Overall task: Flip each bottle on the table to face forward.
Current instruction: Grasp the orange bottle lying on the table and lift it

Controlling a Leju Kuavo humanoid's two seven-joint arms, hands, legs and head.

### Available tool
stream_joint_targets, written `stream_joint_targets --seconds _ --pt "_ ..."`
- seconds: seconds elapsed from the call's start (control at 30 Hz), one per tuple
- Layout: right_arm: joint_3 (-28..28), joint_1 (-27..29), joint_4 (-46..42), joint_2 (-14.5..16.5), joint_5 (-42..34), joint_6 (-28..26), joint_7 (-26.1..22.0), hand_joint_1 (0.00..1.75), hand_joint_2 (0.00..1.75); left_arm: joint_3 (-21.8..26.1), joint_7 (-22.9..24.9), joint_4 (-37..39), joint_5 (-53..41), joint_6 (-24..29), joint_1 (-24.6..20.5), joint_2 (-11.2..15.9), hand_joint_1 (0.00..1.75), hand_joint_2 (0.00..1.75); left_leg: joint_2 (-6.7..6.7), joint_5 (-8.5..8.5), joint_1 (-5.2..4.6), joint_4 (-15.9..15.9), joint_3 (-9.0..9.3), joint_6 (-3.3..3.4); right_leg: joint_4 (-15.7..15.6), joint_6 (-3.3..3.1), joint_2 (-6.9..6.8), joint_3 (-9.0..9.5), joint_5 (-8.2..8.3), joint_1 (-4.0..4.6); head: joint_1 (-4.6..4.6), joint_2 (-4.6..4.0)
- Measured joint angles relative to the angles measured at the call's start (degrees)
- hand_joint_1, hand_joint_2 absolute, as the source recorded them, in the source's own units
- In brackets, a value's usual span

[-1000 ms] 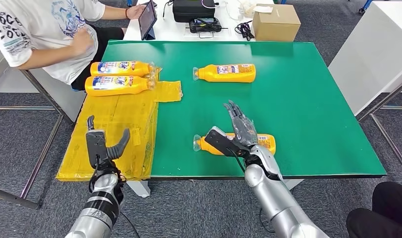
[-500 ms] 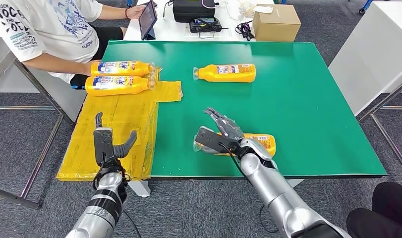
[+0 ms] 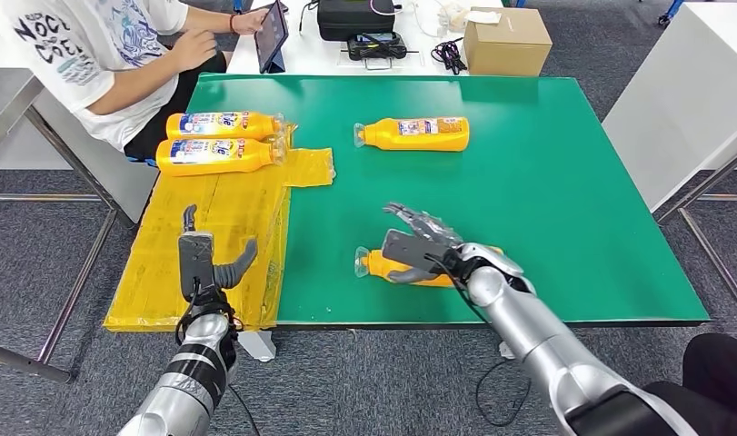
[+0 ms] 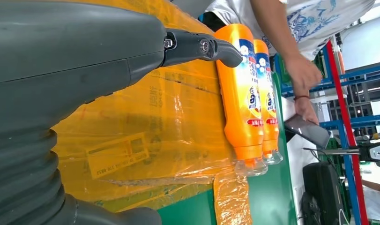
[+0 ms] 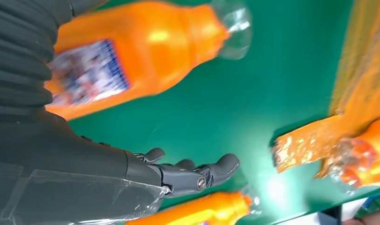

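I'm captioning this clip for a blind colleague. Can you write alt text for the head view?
The right robot hand, fingers spread, hovers over an orange bottle lying at the near edge of a green table. Another bottle lies farther back, and the left robot hand is open above yellow plastic sheeting.

A person [image 3: 92,54] in a white shirt sits at the far left, touching a tablet [image 3: 270,33]. Behind the green table [image 3: 573,182] are a cardboard box [image 3: 506,40] and a black case [image 3: 353,16]. Yellow plastic wrap [image 3: 219,227] covers a box.
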Motion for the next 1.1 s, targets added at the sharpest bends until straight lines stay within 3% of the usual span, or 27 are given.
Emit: stream_joint_targets --seconds 0.17,0.3,1.1 --pt "2.68 0.08 -5.23 -5.72 -1.16 1.03 1.78 0.0 1.75 -0.03 0.0 0.32 0.36 -0.05 0.01 0.02 0.0 1.75 0.01 0.0 -0.02 0.0 -0.01 0.0 0.0 0.01 0.0 0.0 0.0 -0.01 0.01 0.0" --pt "4.08 0.35 -7.94 -8.42 -1.23 1.1 2.21 0.0 1.75 -0.22 -0.02 0.46 0.39 -0.08 0.0 0.02 0.0 1.75 0.03 0.0 -0.01 0.0 0.0 0.0 0.0 0.01 0.01 -0.01 0.01 -0.01 0.0 0.0" --pt "10.51 3.08 -13.2 -16.29 -3.71 2.79 5.1 0.0 1.75 -1.87 0.28 1.71 0.37 -0.71 -0.6 -0.61 0.0 1.75 0.03 0.0 -0.02 0.01 0.01 0.01 -0.01 0.03 0.01 -0.01 0.02 -0.01 -0.01 0.0"
